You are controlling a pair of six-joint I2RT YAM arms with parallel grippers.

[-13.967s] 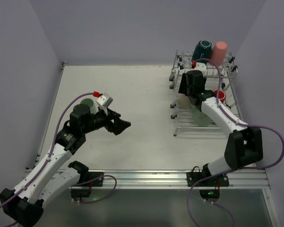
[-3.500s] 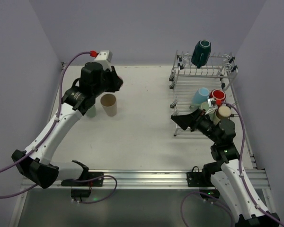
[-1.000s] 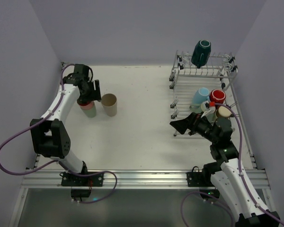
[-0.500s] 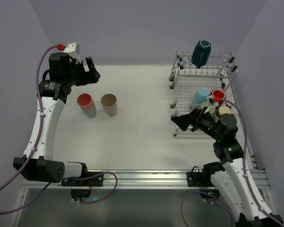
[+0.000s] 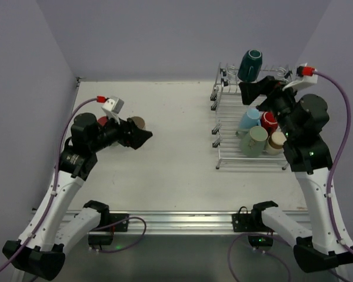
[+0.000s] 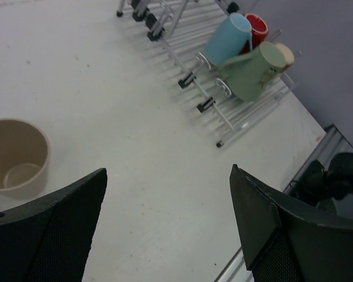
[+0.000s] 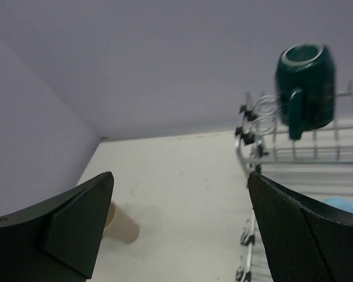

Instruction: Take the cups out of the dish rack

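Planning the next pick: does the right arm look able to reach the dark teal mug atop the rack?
Probably yes. The right hand is open close by the dark teal mug, which sits alone on the dish rack's top tier, with nothing between them.

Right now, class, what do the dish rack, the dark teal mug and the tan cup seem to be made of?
Dish rack: thin silvery wires, likely shiny metal; black clips, perhaps plastic. Dark teal mug: smooth, slight sheen, so glazed ceramic or plastic; the views leave it open. Tan cup: matte, even colour, thick rim, probably plastic or ceramic.
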